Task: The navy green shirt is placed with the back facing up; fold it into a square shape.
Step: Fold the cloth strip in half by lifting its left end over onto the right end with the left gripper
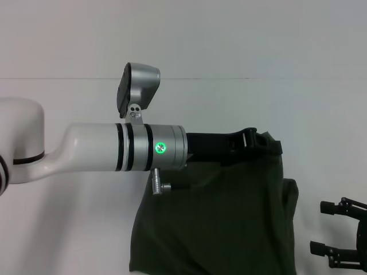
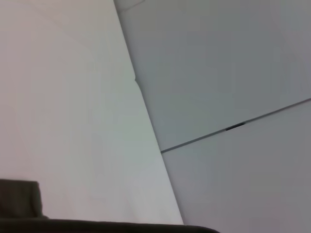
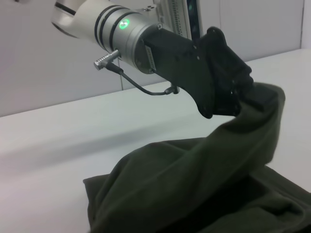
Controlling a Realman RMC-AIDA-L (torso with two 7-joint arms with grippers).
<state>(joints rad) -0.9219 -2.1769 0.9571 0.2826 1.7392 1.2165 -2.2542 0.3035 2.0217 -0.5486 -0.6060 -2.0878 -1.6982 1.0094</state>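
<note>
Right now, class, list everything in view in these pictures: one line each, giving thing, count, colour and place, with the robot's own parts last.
navy green shirt: one, dark olive green, lying bunched on the table in front of the robot, one edge lifted off the surface.
table: one, white, under the shirt and both arms.
wall: one, pale grey, behind the table's far edge.
left arm: one, white with a silver wrist and a green light, reaching across above the table.
left claw: one, black, raised above the table and shut on the shirt's lifted edge.
right claw: one, black, at the right edge of the head view beside the shirt, fingers spread, holding nothing.
</note>
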